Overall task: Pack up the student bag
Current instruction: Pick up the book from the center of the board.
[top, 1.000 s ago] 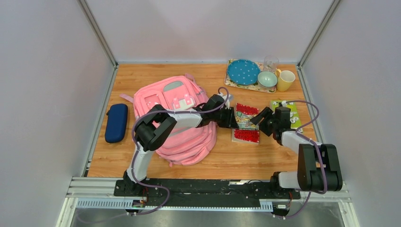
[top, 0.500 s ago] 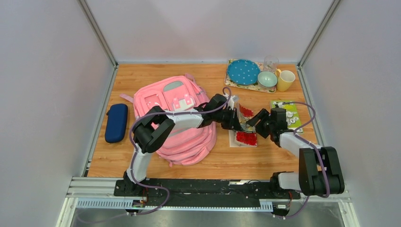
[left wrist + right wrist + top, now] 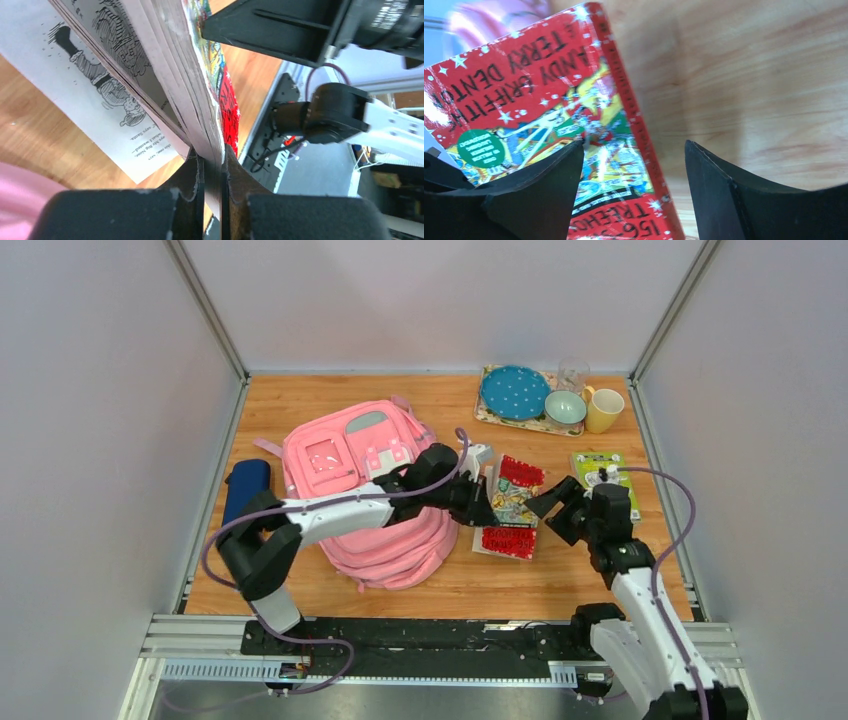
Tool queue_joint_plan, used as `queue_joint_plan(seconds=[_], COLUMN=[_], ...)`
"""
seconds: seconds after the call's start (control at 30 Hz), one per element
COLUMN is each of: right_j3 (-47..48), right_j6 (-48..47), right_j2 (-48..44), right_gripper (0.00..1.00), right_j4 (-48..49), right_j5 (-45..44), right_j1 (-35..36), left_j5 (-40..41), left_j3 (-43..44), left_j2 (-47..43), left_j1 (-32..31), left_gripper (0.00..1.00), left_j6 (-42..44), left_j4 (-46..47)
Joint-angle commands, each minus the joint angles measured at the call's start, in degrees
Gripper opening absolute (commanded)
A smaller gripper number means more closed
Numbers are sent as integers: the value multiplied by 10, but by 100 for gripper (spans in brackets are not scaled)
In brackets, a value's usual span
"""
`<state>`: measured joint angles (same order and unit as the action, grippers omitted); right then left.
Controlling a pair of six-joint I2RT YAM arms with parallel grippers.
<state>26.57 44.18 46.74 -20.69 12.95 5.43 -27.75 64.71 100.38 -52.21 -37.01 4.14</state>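
The student bag [image 3: 365, 495], a pink backpack, lies flat left of centre. My left arm reaches across it to a red paperback book [image 3: 512, 508] with a colourful cover. The left gripper [image 3: 482, 500] is shut on that book's edge. In the left wrist view the fingers [image 3: 192, 187] pinch the stack of pages and cover [image 3: 192, 75], with one printed page [image 3: 95, 85] hanging loose over the wood. My right gripper [image 3: 546, 512] stands open just right of the book. In the right wrist view the book [image 3: 544, 110] lies under the left finger [image 3: 534, 195], and the gripper [image 3: 634, 150] holds nothing.
A navy zip case [image 3: 243, 490] lies left of the bag, partly behind my left arm. At the back right a tray holds a blue plate [image 3: 515, 392], a bowl [image 3: 565, 407] and a glass [image 3: 573, 373], with a yellow mug [image 3: 604, 410] beside. A green book [image 3: 605, 475] lies right.
My left gripper has closed on the book's edge and tilted it up toward the bag. My right gripper has opened wider and risen.
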Motion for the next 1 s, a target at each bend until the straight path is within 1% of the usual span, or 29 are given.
queue_joint_plan(seconds=[0.0, 0.13, 0.17, 0.27, 0.43, 0.57, 0.73, 0.77, 0.83, 0.87, 0.9, 0.93, 0.97], right_j3=[-14, -15, -13, 5, -4, -14, -22, -20, -20, -19, -16, -14, -12], right_j6=[48, 55, 50, 38, 55, 57, 75, 76, 78, 78, 78, 79, 84], right_j2=[-123, -196, -206, -228, -227, -215, -187, -181, -176, -176, -180, -192, -198], right_gripper=[77, 77, 77, 77, 78, 78, 78, 71, 52, 26, 15, 8, 0], right_j4=[-31, -15, -5, -1, 54, 99, 158, 166, 174, 177, 177, 178, 178], right_j5=[28, 89, 116, 155, 227, 278, 308, 314, 320, 320, 320, 320, 322], right_j1=[-4, -3, -4, -3, -2, -2, -2, -2, -2, -2, -2, -2, -2], left_j5=[10, 39, 36, 11, -20, -83, -147, -165, -166, -154, -144, -130, -95], left_j3=[-8, -51, -58, -85, -113, -114, -118, -121, -127, -129, -129, -130, -132], left_j2=[-136, -207, -228, -259, -277, -277, -267, -265, -264, -266, -268, -272, -278], left_j1=[-3, -3, -3, -3, -4, -3, -3, -2, -2, -2, -1, 1, 2], left_gripper=[0, 0, 0, 0, 0, 0, 0, 0, 0, 0, 0, 0, 10], left_j6=[81, 94, 95, 90, 75, 62, 43, 39, 35, 41, 57, 67, 76], left_j4=[3, 1, 6, 42, 103, 147, 205, 215, 221, 214, 188, 169, 149])
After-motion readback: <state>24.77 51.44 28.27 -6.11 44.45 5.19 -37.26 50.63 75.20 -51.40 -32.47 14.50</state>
